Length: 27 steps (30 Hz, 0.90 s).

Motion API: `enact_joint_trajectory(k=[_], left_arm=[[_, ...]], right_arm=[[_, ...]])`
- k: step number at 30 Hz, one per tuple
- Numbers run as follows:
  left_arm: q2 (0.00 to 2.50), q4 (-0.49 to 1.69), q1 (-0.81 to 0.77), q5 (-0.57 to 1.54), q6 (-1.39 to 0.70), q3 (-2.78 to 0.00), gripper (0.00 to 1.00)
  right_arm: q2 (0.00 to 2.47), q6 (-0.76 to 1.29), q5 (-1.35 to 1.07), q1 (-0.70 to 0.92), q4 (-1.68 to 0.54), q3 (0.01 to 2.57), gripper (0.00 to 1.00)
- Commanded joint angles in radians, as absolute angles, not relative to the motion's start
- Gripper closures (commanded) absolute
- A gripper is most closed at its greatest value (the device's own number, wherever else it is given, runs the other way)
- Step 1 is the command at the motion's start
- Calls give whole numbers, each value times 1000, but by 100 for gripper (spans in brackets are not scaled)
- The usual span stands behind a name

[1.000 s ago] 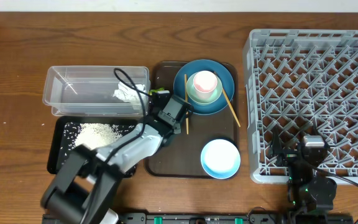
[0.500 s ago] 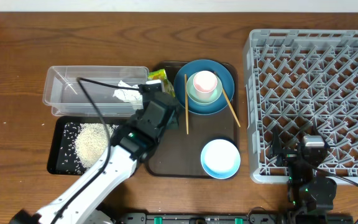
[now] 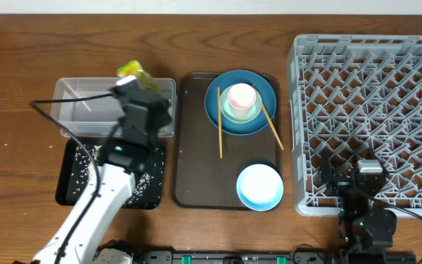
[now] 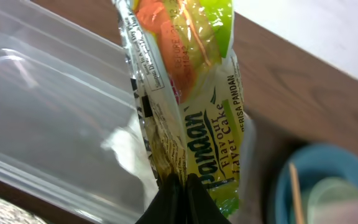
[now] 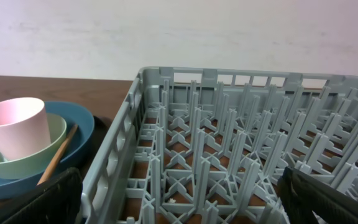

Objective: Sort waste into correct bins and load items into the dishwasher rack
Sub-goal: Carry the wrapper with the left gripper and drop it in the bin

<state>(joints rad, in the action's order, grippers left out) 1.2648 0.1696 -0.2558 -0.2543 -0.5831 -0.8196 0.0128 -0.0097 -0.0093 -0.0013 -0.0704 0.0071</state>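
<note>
wrapper (image 4: 191, 99) upright, centre frame, lower end clamped in gripper (image 4: 180, 199) at bottom centre | tub (image 4: 48, 118) left, behind wrapper | plate (image 4: 328, 168) lower right, bowl (image 4: 331, 199) in it, chopstick (image 4: 296, 190) across its rim | table (image 4: 303, 87) upper right

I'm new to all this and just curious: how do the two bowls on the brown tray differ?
The mint-green bowl sits on the dark blue plate; the pale blue-white bowl rests directly on the brown tray. The mint-green bowl holds a pink cup; the pale blue-white bowl is empty. Both stand upright, mouths up.
</note>
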Motion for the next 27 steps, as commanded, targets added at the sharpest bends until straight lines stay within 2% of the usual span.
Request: enact_joint_trajectory(k=[1,13,14,17,19,23,27], left_arm=[[1305,147,-178,-165,-582,-823,92],[1439,70,-81,-112,-581,-823,89],[1438,69,-81,-112,-581,-823,86],[1436,69,-81,-112,-579,-823,63],[1436,69,-81,-111,-563,-823,54],[1421,74,-82,-72,-518,-823,49],[1340,129,-82,192,-509,-823,49]], right_arm=[[10,3,-7,14,-75,6,1],[10,4,-7,14,-75,6,1],[10,3,-7,14,-75,6,1],[10,4,-7,14,-75,6,1],[10,4,-7,14,-75,6,1],[10,3,-7,14,-75,6,1],[10,4,-7,14,-75,6,1]])
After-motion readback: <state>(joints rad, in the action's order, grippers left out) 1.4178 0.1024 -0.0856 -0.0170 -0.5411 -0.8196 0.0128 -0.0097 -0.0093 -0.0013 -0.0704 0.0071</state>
